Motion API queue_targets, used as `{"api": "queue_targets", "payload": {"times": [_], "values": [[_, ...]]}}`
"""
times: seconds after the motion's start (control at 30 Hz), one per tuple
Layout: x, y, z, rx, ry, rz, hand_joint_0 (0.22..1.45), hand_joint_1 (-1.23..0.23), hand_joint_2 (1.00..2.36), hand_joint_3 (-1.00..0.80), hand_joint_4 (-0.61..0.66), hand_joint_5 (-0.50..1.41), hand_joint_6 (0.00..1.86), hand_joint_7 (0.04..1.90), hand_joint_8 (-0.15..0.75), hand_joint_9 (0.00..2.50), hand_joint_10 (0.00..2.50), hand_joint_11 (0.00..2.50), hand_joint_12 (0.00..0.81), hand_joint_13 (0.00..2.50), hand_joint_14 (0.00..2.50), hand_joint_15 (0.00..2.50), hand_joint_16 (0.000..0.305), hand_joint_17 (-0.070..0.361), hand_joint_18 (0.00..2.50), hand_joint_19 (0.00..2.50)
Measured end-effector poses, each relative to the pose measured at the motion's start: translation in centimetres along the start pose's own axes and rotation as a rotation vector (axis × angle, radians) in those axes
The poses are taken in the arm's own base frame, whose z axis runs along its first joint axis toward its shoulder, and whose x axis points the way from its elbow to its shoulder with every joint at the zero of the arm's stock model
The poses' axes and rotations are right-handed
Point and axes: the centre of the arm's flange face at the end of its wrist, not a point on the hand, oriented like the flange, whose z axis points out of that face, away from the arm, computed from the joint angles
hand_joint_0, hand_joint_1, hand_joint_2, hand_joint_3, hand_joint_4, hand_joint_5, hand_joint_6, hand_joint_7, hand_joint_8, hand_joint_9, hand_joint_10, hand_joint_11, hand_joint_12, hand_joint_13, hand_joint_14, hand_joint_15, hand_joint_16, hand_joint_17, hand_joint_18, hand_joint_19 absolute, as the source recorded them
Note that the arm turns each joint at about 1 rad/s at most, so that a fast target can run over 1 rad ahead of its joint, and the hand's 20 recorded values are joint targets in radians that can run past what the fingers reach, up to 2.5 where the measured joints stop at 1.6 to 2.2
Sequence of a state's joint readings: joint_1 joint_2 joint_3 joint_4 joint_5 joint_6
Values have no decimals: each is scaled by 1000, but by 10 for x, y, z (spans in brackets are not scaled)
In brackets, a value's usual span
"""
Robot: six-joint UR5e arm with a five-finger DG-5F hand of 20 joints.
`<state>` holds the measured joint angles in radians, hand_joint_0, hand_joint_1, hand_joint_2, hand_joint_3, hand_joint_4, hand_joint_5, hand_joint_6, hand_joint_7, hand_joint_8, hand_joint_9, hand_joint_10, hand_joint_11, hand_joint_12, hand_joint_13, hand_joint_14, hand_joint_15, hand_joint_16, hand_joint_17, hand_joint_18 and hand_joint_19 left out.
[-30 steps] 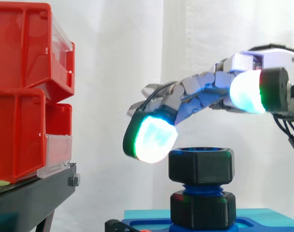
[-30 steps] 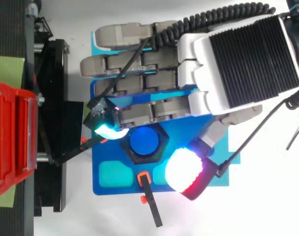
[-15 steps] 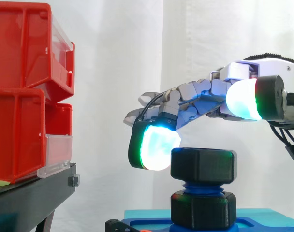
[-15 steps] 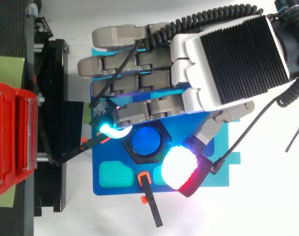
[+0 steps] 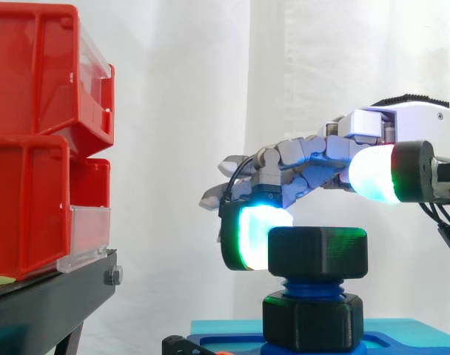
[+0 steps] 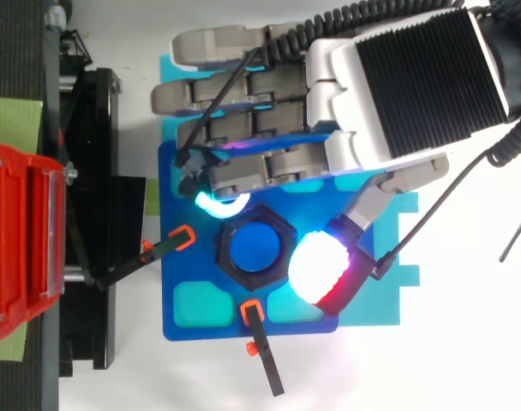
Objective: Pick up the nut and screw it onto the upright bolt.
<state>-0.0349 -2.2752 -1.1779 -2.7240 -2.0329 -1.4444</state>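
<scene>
The nut (image 5: 317, 251) sits on the upright blue bolt (image 6: 254, 248), above another black nut (image 5: 312, 319) on the blue base (image 6: 183, 274). The robot hand (image 6: 398, 86) is released, gripping nothing. A glowing fingertip (image 5: 254, 237) meets the nut's side, and the thumb pad (image 5: 373, 174) is above it.

The black hexagonal plastic nut (image 5: 318, 253) sits with a blue threaded bolt (image 6: 254, 248) and blue flat base plate (image 6: 179, 270). The grey-and-white robot hand (image 6: 398, 86) has grey fingers (image 6: 243, 175), with pads glowing cyan-green and white-red. The stacked plastic bins (image 5: 32, 140) are red.
</scene>
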Motion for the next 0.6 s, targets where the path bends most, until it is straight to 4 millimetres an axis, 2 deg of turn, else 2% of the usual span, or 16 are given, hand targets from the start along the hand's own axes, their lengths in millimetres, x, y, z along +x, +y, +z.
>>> {"api": "queue_targets", "payload": {"times": [0.07,0.17,0.37,0.57,0.6], "values": [[-1,-3,-2,1,-1,-2,532,-147,1000,-500,181,12,500,1477,241,716,0,0,284,368,0,0,28,64,0,0],[-1,-7,-5,4,-2,-4,532,-142,1000,-500,176,11,582,1308,244,788,0,0,266,423,0,0,26,58,55,0],[-2,-11,-9,2,1,-3,527,-153,1000,-500,163,13,661,1141,251,909,0,0,235,551,0,0,20,46,196,0],[-3,-16,-12,0,-2,-4,524,-146,1000,-500,167,19,649,1153,259,961,0,0,231,578,0,0,20,44,225,0],[-4,-17,-13,1,-5,-6,522,-140,1000,-500,169,21,610,1235,258,961,0,0,234,569,0,0,20,44,221,0]]}}
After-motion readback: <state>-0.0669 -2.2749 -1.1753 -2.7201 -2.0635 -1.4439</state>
